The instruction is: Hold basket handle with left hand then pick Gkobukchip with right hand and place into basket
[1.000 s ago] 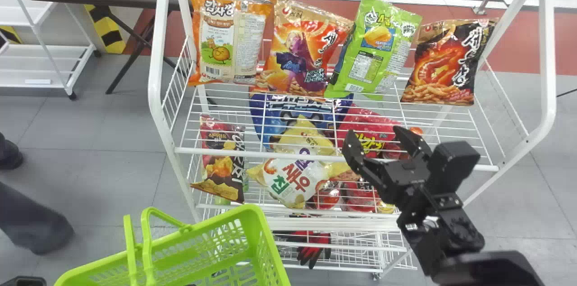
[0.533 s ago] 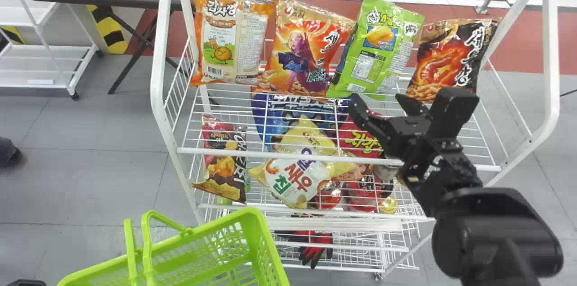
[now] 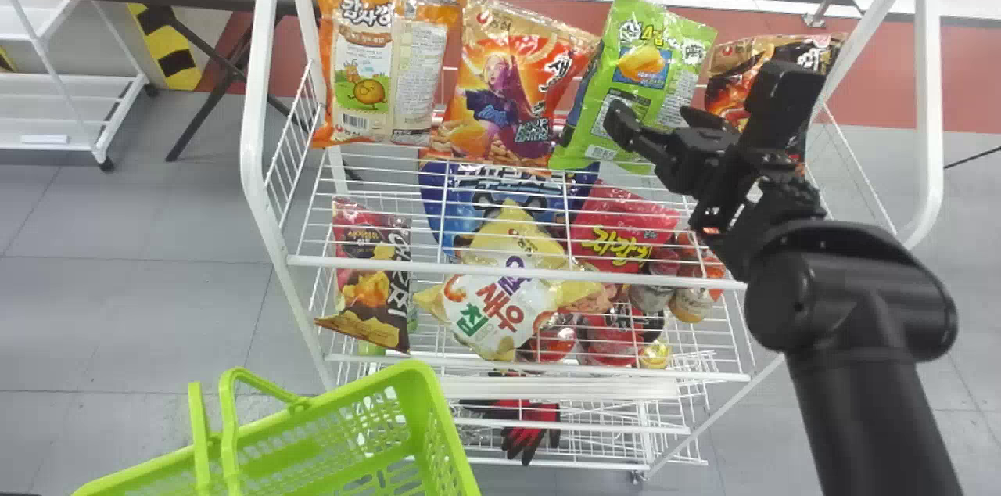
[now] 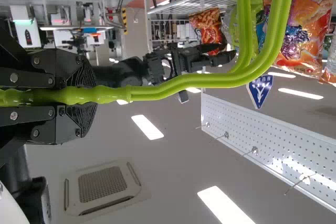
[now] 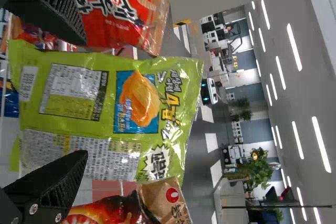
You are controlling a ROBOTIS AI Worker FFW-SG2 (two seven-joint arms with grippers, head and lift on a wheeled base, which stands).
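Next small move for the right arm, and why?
I'd probably nudge the right gripper slightly rightward before closing on the green bag: its open fingers look off-centre, the right one overlapping the bag's face, the left one outside its left edge. The left gripper has the basket handle.

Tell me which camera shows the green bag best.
The right wrist view: the green bag faces it up close, though the right gripper overlaps one edge. In the head view, that gripper covers part of its lower half. In the left wrist view, the basket handle crosses it.
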